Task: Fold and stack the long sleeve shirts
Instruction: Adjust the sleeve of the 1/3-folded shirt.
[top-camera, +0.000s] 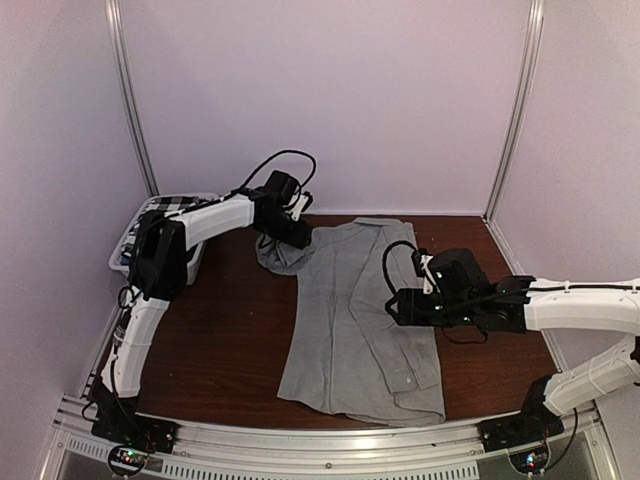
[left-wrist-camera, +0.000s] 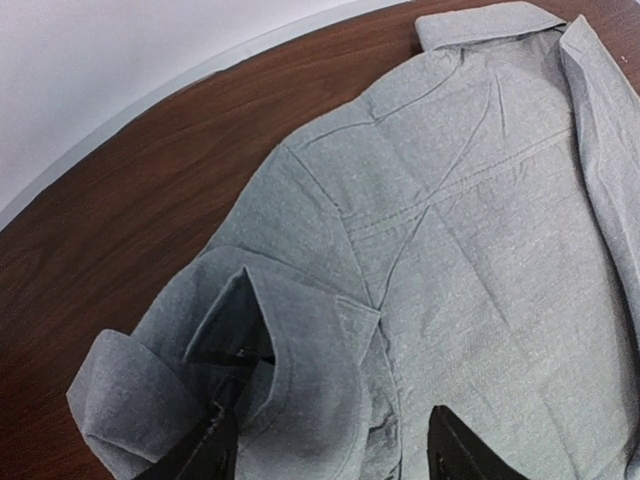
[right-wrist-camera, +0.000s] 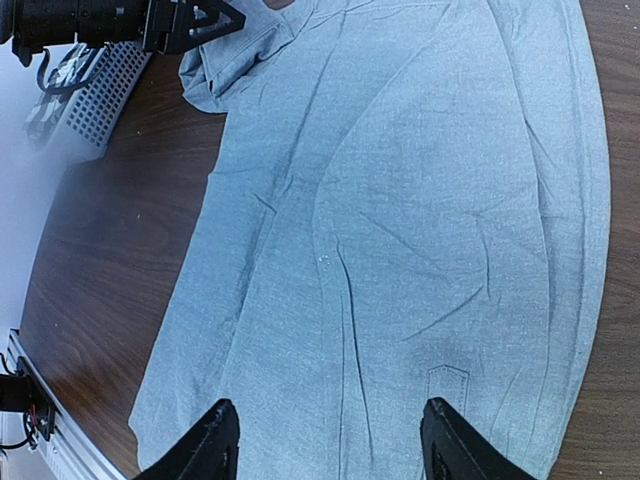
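Sleeve (left-wrist-camera: 300, 330) of the grey shirt (top-camera: 350, 320) lies bunched between the parted, empty fingers of the left gripper (left-wrist-camera: 330, 445); right gripper (right-wrist-camera: 325, 445) hovers open mid-body

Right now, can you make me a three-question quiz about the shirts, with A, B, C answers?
1. Where is the checked shirt? A) hanging on the wall B) in the white basket C) on the floor
2. What colour is the spread-out shirt on the table? A) red B) yellow C) grey
3. How is the right hand? A) open B) shut on a sleeve C) holding a cup
Answers: B, checks show inside the basket; C, grey cloth on brown wood; A, its fingers stand apart above the cloth.
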